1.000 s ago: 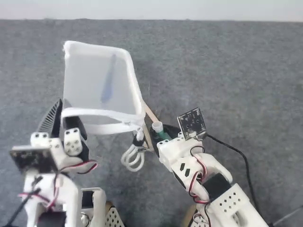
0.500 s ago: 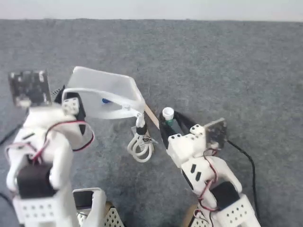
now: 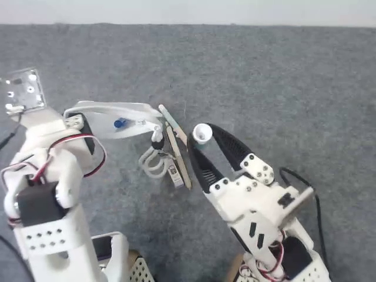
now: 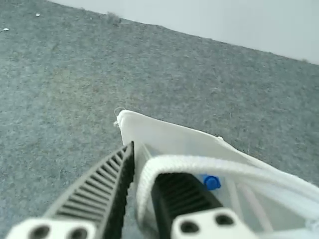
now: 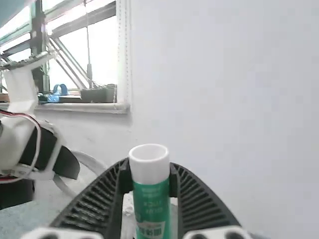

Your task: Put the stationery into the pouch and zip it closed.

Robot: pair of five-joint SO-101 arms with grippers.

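Grey carpet [image 3: 282, 88] covers the table. The left gripper [image 4: 144, 169] is clamped on the rim of the translucent pouch [image 3: 126, 117], one finger inside it. The right gripper [image 3: 202, 140] is closed around a green glue stick [image 5: 148, 189], near the pouch, its white cap poking out.

Two white robot arms side by side, each gripping something.
The left arm [image 3: 41, 194] rises tall, its left gripper [image 4: 142, 172] pinching the pouch [image 4: 164, 139] rim between its fingers. The right arm [image 3: 258, 211] leans forward, its right gripper [image 3: 201, 138] clasping a glue stick [image 5: 149, 194].
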